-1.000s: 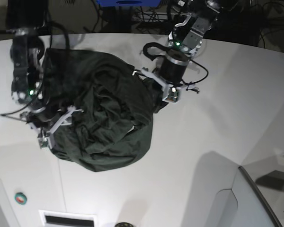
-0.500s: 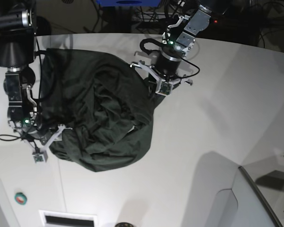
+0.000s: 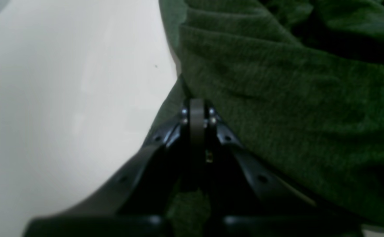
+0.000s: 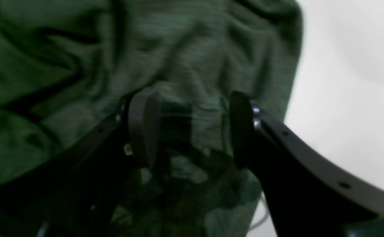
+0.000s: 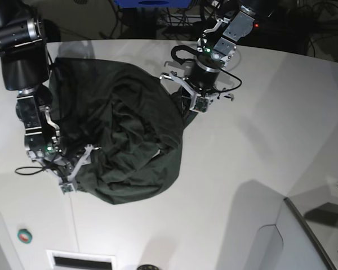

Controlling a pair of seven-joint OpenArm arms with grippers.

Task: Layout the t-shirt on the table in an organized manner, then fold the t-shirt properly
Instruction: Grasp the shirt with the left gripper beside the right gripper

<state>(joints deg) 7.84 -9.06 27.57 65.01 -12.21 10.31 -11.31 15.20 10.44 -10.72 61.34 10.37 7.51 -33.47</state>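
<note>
The dark green t-shirt [image 5: 121, 132] lies crumpled in a heap on the white table [image 5: 253, 140]. My left gripper [image 5: 191, 107] is at the shirt's right edge. In the left wrist view its fingers [image 3: 197, 105] are pressed together on a fold at the edge of the t-shirt [image 3: 277, 98]. My right gripper [image 5: 73, 174] is at the shirt's lower left edge. In the right wrist view it [image 4: 192, 125] is open, with the t-shirt [image 4: 185, 65] lying between and under its fingers [image 4: 142, 125].
A raised grey-white panel with a dark edge [image 5: 304, 236] stands at the lower right. A small green round button [image 5: 24, 235] and a slotted vent [image 5: 81, 261] sit near the front left. A thin dark seam [image 5: 73, 225] runs forward. Cables lie behind the table.
The arm on the base view's left dropped to the shirt's lower left edge, then shifted slightly right. The arm on the right moved a little toward the back. The shirt has kept its shape.
</note>
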